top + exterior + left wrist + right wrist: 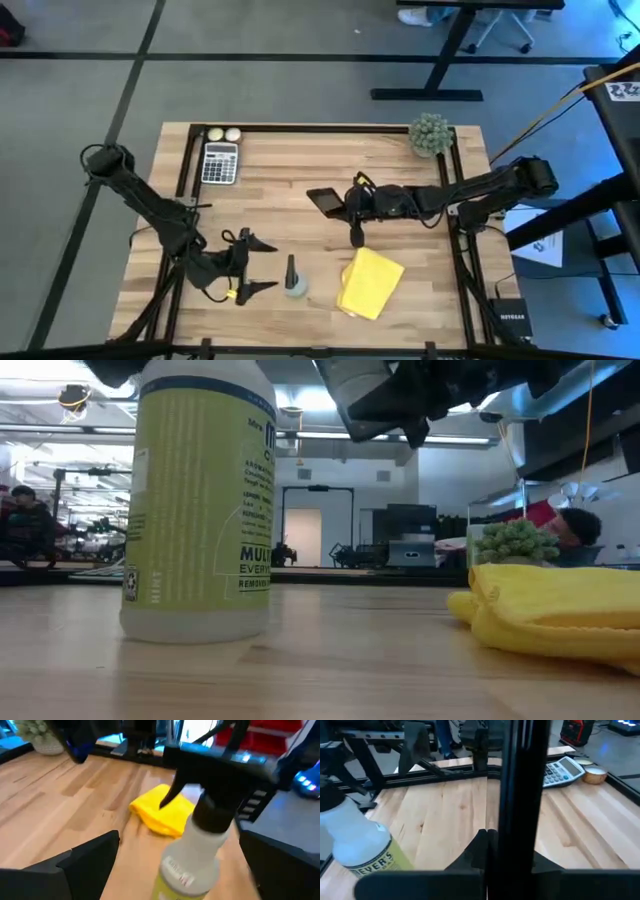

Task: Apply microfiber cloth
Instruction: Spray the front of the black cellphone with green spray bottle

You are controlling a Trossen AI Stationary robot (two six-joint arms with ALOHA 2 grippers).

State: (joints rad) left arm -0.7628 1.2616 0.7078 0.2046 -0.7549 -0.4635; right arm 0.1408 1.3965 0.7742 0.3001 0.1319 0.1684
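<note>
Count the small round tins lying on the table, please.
2. Both tins sit at the table's far left corner, just beyond the calculator: one to the left, the other right beside it. None seems hidden elsewhere.

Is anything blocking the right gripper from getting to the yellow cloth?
No, nothing visible. The right gripper hangs just past the microfiber cloth's far edge, with bare table between them. The spray bottle stands off to the cloth's side.

A light wooden table (300,190) carries a calculator (220,163) at ten o'clock, a spray bottle (293,280) and yellow microfiber cloth (370,283) toward six.
</note>
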